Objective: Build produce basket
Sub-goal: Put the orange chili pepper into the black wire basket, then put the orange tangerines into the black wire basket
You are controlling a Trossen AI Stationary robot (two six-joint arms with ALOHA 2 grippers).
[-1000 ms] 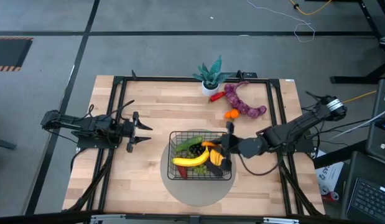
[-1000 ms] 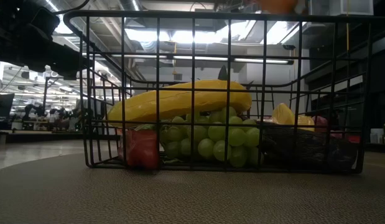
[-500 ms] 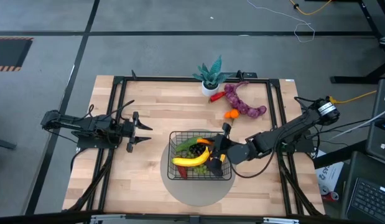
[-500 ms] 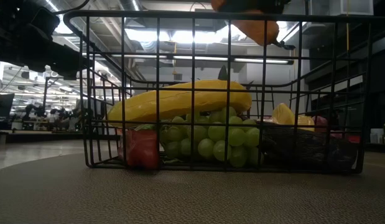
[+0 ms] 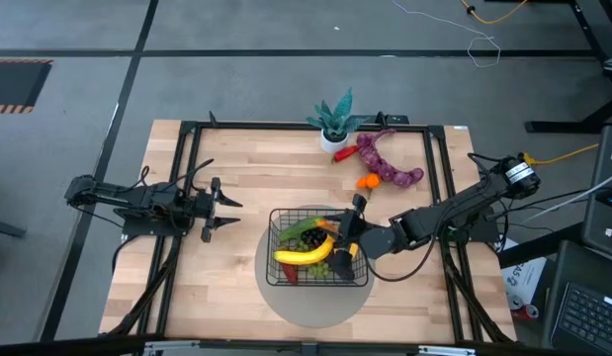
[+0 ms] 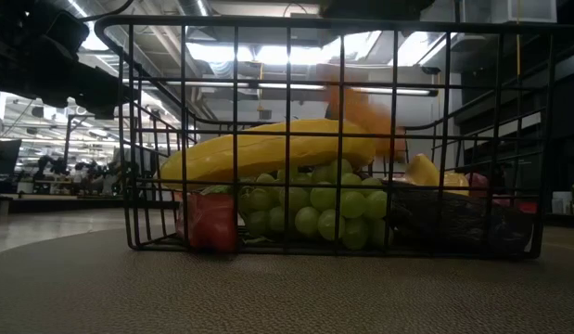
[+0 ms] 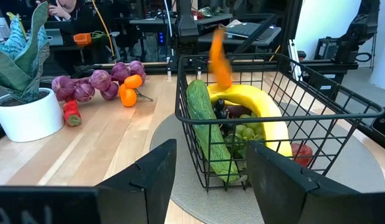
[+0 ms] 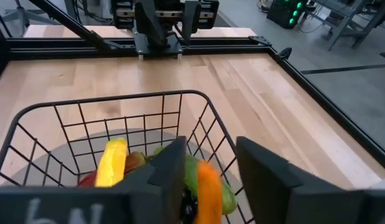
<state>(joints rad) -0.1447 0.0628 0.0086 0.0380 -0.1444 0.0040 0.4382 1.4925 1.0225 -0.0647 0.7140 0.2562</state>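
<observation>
The wire basket [image 5: 318,246] is sitting on a round grey disc [image 5: 286,297] on the wooden bench [image 5: 246,178], holding a banana [image 5: 304,255], a cucumber [image 5: 299,228] and green grapes [image 6: 314,209]. The right gripper [image 5: 347,233] is hovering over the basket's far side with its fingers [image 8: 260,165] apart, and a blurred orange carrot [image 7: 219,57], seemingly loose, is hanging in the air between them. The left gripper [image 5: 232,205] is waiting well to the left with its fingers [image 7: 156,171] spread.
</observation>
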